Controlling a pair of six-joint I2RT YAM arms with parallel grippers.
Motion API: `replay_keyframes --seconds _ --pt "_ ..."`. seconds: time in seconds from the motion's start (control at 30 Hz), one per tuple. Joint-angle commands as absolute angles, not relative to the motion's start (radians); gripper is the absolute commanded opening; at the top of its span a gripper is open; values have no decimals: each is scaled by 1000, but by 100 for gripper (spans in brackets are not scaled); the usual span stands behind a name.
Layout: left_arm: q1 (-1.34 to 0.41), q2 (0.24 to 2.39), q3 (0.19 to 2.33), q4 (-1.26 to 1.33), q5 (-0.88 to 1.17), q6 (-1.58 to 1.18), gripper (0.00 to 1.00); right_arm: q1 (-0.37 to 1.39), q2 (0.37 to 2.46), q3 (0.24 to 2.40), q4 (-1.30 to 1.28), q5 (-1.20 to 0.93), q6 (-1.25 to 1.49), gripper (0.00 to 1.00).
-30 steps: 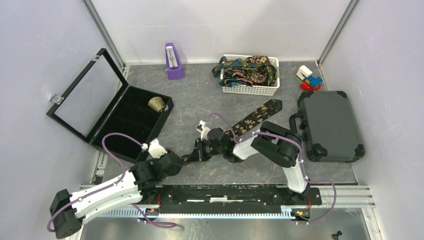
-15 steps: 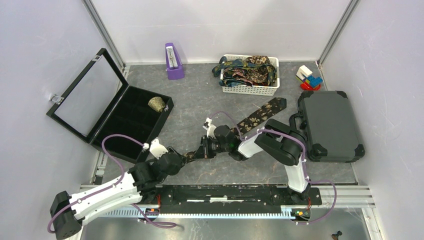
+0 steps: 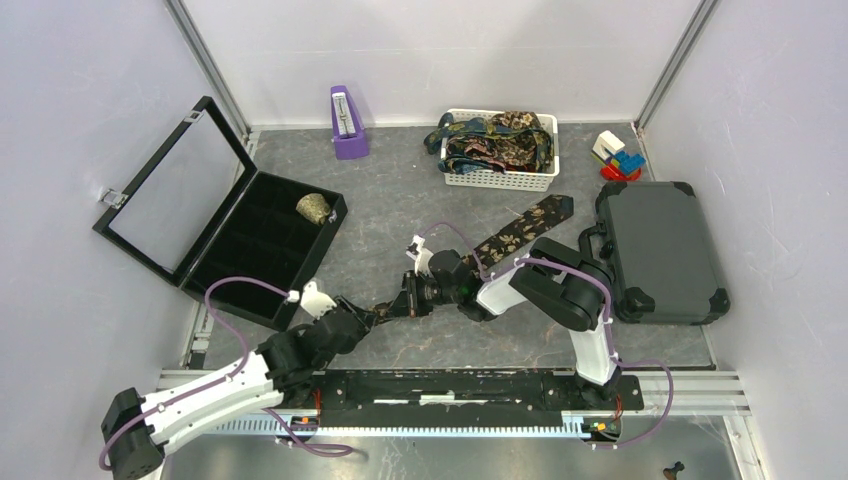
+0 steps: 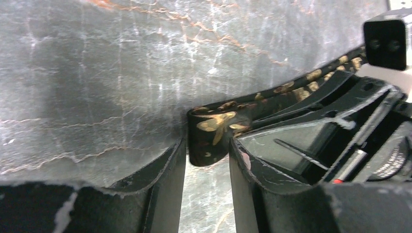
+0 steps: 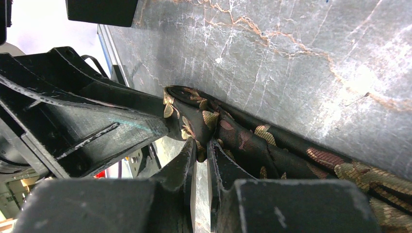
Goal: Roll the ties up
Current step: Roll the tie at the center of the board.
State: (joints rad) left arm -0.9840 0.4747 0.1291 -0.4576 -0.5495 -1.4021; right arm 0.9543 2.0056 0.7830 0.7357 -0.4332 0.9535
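The left gripper [image 4: 207, 151] straddles the folded end of a dark brown fabric necktie with gold floral print [image 3: 520, 228]; I cannot tell whether it pinches. Just right, the right gripper [image 5: 200, 145] clamps the necktie, which stretches far-right across the grey marbled counter [image 3: 400, 190].

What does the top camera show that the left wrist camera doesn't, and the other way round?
Only the top view: the basket of more ties, the grey case, the black box, the tie's wide end. Only the left wrist view: the tie's folded narrow end sitting between the left gripper's fingers. Both: the marbled tabletop, the tie, the right gripper.
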Motion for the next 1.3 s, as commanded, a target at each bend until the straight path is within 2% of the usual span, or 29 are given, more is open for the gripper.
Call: replay_keyframes --seconds 0.0,0.43,0.67,1.03,1.1,1.27 --pt "-986 445 71 -391 -592 -1460 44 946 2019 750 638 -397 913 8" --pt "-986 526 74 -437 -568 -1524 43 946 2020 750 640 -398 917 7" --pt "-986 627 116 -455 -583 -1565 48 946 2019 743 651 -400 925 7" --pt "-986 672 140 -478 -616 -1608 45 946 2027 741 668 -408 932 6" --pt "-986 674 136 -468 -617 -1603 41 946 2031 741 672 -409 934 6" --pt "-986 700 115 -390 -609 -1572 19 946 2029 745 674 -414 934 6"
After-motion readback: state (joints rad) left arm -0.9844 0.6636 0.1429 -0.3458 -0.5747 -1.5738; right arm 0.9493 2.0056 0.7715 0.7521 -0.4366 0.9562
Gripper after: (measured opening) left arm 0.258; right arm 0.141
